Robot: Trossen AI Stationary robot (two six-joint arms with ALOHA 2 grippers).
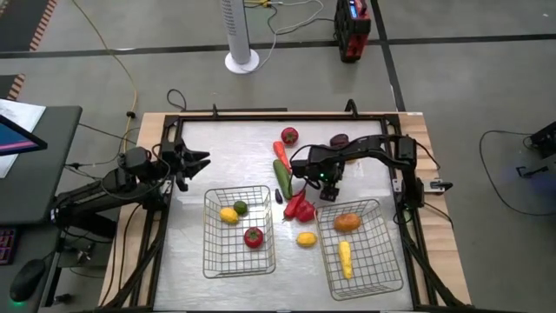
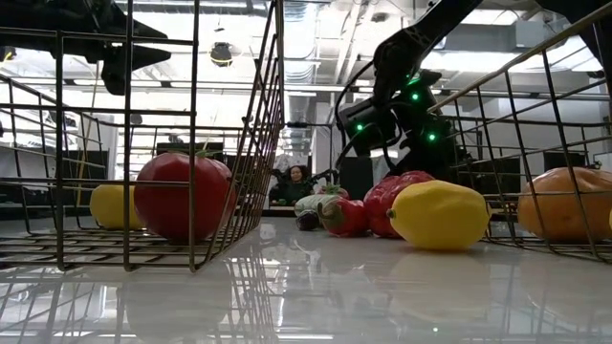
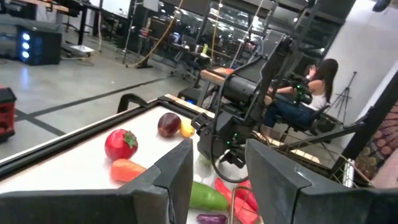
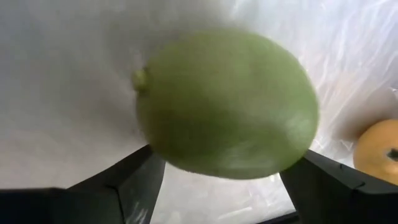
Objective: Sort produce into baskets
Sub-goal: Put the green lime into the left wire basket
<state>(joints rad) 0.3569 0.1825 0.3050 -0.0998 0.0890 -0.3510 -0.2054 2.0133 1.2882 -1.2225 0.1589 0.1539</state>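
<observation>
Two wire baskets stand at the table's near side. The left basket holds a yellow lemon, a green lime and a red tomato. The right basket holds an orange piece and yellow corn. My right gripper is at mid-table, just beyond the right basket, shut on a round green fruit. In the high view the gripper hides that fruit. My left gripper is open and empty over the table's left side. My right gripper pinches the round green fruit between its two fingers, which meet its two opposite sides. The fingers point down at the table from above. I cannot tell whether the fruit rests on the table or is lifted.
Loose produce lies mid-table: a red piece, a maroon piece, a carrot, a cucumber, a small dark piece, red peppers and a lemon between the baskets. A person sits beyond the table.
</observation>
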